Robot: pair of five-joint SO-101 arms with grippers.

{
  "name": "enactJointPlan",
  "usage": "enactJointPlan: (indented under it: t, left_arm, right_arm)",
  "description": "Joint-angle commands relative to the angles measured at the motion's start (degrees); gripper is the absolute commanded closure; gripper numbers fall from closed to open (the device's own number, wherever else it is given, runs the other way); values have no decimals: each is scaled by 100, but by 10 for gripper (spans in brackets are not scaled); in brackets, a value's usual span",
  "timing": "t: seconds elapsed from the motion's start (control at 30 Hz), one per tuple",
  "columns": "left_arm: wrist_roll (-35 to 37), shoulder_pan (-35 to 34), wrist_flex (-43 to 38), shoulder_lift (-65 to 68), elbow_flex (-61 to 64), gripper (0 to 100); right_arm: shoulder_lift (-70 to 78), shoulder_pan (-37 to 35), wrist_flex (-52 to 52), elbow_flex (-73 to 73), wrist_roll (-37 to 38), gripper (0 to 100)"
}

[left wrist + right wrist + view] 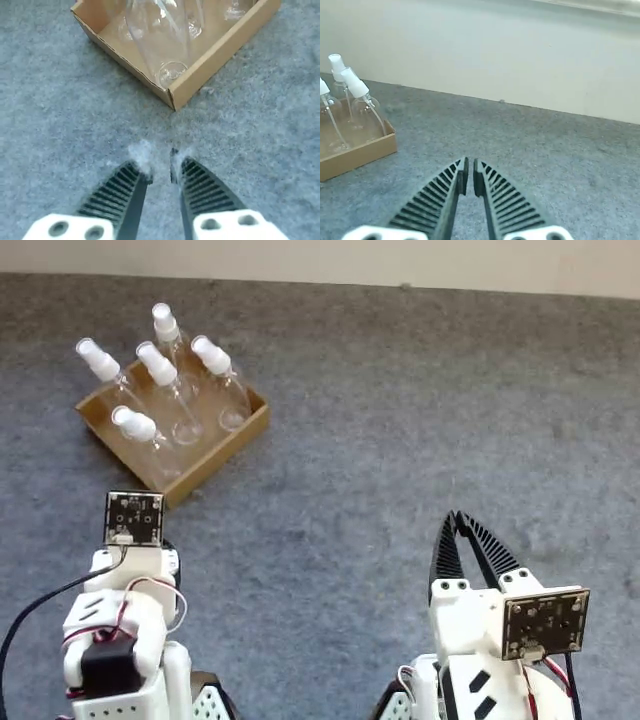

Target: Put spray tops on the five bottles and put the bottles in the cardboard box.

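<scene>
**Five capped bottles boxed, both claws empty**

High view: the cardboard box (pixel 222 454) sits toward the far left corner of the table (pixel 420 390), turned at an angle to its edges. All five bottles (pixel 178 405) stand upright inside it, packed close. Each carries a white spray top (pixel 160 368). Standing is likely the only way five fit in so shallow a tray. Whether every top is seated fully I cannot tell from this height. The left arm (pixel 125 640) is at the near left edge, just short of the box's near corner. The right claw (pixel 458 522) lies toward the near right corner, well apart from the box, with its fingers drawn together on nothing.

Left wrist view: the left claw (pixel 160 170) hangs low over bare table just beside the box's corner. Its fingers are a narrow gap apart and hold nothing (a tuft of fluff (pixel 140 150) clings to one tip). Clear bottle bases rest on the box floor beyond it.

Right wrist view: the right claw is all but closed and empty, pointing across the table at the pale wall (pixel 520 60). The box and three capped bottles stand off to one side.

Judged from this, the task looks complete. Both arms are clear of the box, presumably so that nothing gets knocked over.
</scene>
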Motion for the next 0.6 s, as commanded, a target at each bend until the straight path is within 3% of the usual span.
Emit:
enactJointPlan:
  t: [0.0, 0.1, 0.33, 0.57]
  left_arm:
    - [44, -66, -440, -48, 321, 995]
    - [44, 75, -642, -48, 611, 995]
    - [62, 1121, -791, -48, 1051, 995]
    - [70, 1244, -791, -48, 1516, 995]
  right_arm:
    - [4, 66, 13, -251, 70, 977]
    - [4, 66, 13, -251, 70, 977]
    - [-4, 66, 13, -242, 70, 977]
    - [-4, 66, 13, -224, 70, 977]
